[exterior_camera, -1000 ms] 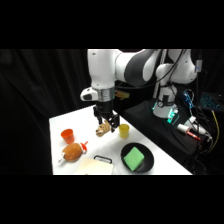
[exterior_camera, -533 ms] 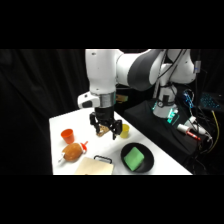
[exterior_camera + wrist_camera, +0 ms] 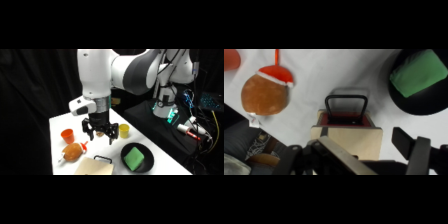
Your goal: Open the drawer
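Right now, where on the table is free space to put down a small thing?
Bare table shows between the brown stuffed toy and the drawer, and between the drawer handle and the black plate. The near end is crowded: toy, drawer and plate sit side by side under the gripper.

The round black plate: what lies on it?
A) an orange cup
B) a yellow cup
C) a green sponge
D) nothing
C: in the side view a green sponge lies on the black plate, and the wrist view shows the same green block on the dark disc.
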Tool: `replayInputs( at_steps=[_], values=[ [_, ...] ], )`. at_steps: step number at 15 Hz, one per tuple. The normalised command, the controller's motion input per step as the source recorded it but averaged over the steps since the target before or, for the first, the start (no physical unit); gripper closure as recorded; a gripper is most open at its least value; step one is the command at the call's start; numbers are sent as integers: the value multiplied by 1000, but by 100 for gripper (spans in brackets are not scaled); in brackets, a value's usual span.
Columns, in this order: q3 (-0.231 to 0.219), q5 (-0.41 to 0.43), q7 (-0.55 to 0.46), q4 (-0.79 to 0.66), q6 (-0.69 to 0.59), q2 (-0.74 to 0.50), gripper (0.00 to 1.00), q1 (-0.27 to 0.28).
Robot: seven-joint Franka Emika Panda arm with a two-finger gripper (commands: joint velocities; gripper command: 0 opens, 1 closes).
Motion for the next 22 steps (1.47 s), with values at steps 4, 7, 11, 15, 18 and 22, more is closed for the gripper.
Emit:
replayInputs(
  at_steps=[4,7,11,15,18,22],
  values=[
    [24,-132,-194,344,11,216,0,-64],
    [1,-165,-129,347,14,248,0,-49],
    [-3,-139,-117,244,45,234,0,-64],
    [3,-104,-105,138,116,197,0,-79],
    [24,-71,-99,87,166,168,0,-83],
    [59,-31,-94,41,181,125,0,-90]
  ],
)
